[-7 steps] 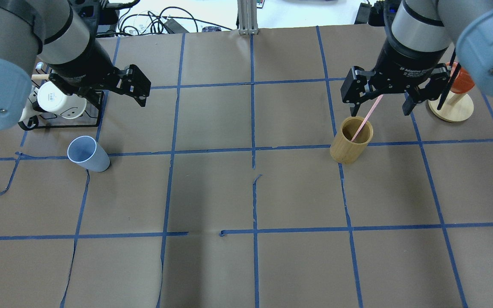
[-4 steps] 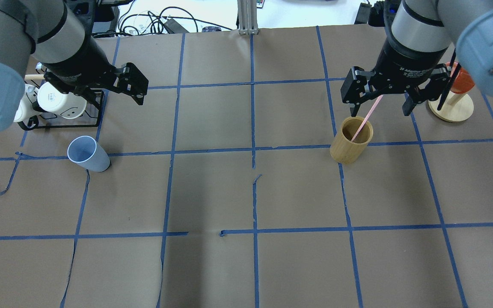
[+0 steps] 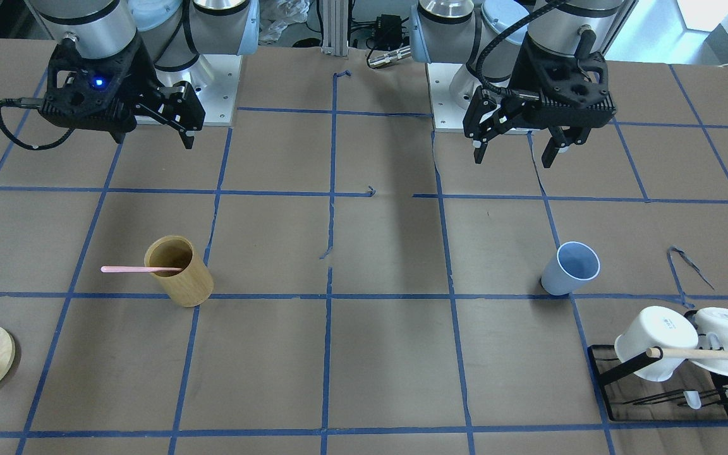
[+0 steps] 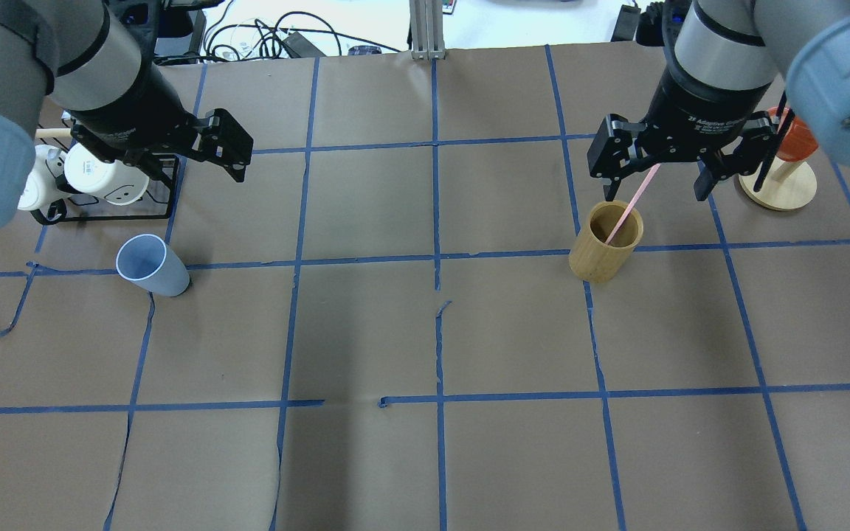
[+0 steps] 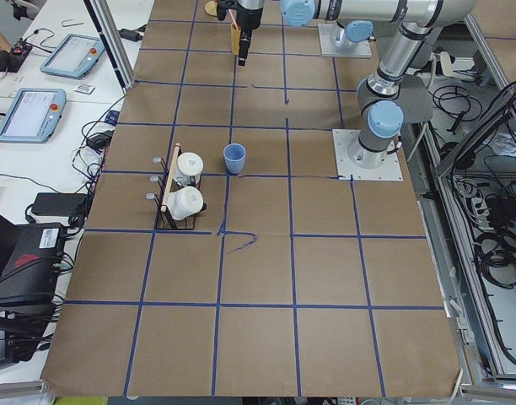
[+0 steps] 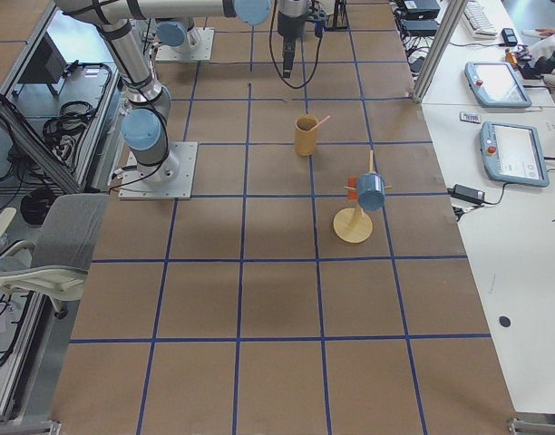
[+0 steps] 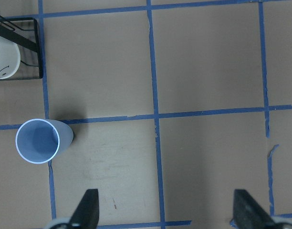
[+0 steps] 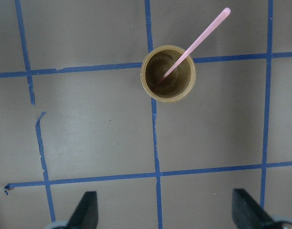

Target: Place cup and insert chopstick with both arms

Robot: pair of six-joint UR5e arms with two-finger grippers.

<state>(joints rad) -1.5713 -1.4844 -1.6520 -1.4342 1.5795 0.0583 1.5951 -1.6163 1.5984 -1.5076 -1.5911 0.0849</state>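
Note:
The light-blue cup [image 4: 150,265] stands upright on the table's left side; it also shows in the front view [image 3: 571,268] and the left wrist view [image 7: 40,140]. My left gripper [image 3: 514,158] is open and empty, held high, behind and to the right of the cup. The pale-pink chopstick [image 4: 631,203] leans inside a tan bamboo cylinder [image 4: 606,247], its top sticking out over the rim [image 8: 196,43]. My right gripper [image 4: 654,193] is open and empty, high above the cylinder and a little beyond it, clear of the stick.
A black rack with white mugs [image 4: 100,181] stands at the far left, just beyond the cup. A round wooden stand [image 4: 779,184] with an orange cup is at the far right. Blue tape lines grid the brown table [image 4: 432,332].
My left arm has shifted slightly to the left in the overhead view, gripper still open. The right arm, the cup and the chopstick have not moved.

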